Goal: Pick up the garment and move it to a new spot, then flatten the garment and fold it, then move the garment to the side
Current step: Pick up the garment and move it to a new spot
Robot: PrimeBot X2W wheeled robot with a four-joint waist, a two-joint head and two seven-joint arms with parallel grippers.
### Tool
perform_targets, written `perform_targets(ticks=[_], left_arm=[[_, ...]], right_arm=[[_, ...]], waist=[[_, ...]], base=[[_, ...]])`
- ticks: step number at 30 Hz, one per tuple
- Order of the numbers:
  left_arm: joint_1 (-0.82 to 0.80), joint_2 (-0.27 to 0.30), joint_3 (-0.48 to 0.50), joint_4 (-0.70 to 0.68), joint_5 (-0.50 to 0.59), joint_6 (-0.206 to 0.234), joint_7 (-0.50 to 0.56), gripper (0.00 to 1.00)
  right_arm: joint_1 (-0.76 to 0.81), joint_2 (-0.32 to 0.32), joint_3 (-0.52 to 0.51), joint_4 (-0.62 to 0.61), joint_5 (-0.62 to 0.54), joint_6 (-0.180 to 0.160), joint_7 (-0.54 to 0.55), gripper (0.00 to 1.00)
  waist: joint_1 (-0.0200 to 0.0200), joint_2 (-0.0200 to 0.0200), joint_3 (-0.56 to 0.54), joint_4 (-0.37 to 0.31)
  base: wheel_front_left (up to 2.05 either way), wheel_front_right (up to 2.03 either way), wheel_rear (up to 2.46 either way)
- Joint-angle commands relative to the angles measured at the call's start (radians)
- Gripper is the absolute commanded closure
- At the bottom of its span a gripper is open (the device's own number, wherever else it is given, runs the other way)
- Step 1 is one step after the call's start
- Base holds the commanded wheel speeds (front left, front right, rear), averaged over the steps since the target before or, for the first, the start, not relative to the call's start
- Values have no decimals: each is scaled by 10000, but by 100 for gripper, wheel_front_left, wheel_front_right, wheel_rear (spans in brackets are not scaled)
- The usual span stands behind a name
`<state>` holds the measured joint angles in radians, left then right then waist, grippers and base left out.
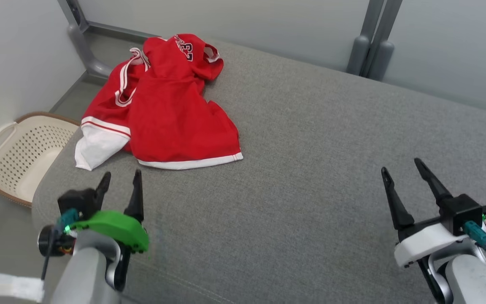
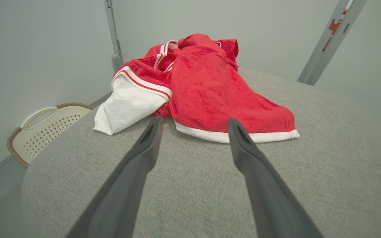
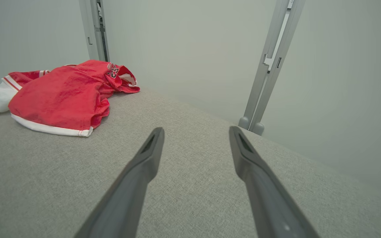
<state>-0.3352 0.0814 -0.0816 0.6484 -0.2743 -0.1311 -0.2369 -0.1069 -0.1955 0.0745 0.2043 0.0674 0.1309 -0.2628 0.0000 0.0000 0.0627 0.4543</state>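
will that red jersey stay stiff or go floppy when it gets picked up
Probably floppy: the red jersey lies crumpled in soft folds, so it should drape from any pinch point. Likely light for its size; the cloth looks thin. Pushed, it would likely bunch rather than slide on the textured grey cushion.

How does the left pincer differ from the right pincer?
The left pincer has a green housing; the right pincer has a white one. The left pincer sits close to the red garment; the right pincer is far from it. Both are open and empty.
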Motion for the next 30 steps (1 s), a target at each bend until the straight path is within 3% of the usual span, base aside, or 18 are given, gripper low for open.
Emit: perform_targets(ticks=[1,9,16,18,25,30], left_arm=[[-778,97,-64,361,-329,9,135,0],[-3317,533,-270,2710,-1788,10,1174,0],[-4068,983,13,4361,-2675,13,1777,0],[-4062,1057,-139,4606,-2750,11,1912,100],[-3480,1001,-900,4217,-3237,-29,1941,100],[-2927,1103,-1934,2654,-3703,-21,1979,100]], right_arm=[[-319,-178,0,-62,-31,-3,-32,0],[-1179,-582,13,-178,-60,-3,-32,0],[-1444,-344,-65,-196,1,-3,-31,0],[-1407,-249,-95,-158,22,-3,-31,0],[-1008,137,-306,-16,133,-3,-31,0],[-556,464,-417,118,226,-3,-31,0]], waist=[[0,0,2235,-1378],[0,0,3928,-2076],[0,0,4024,-2534],[0,0,3880,-2590],[0,0,3091,-2581],[0,0,2225,-2552]], base=[[0,0,0],[0,0,0],[0,0,0],[0,0,0],[0,0,0],[0,0,0]])
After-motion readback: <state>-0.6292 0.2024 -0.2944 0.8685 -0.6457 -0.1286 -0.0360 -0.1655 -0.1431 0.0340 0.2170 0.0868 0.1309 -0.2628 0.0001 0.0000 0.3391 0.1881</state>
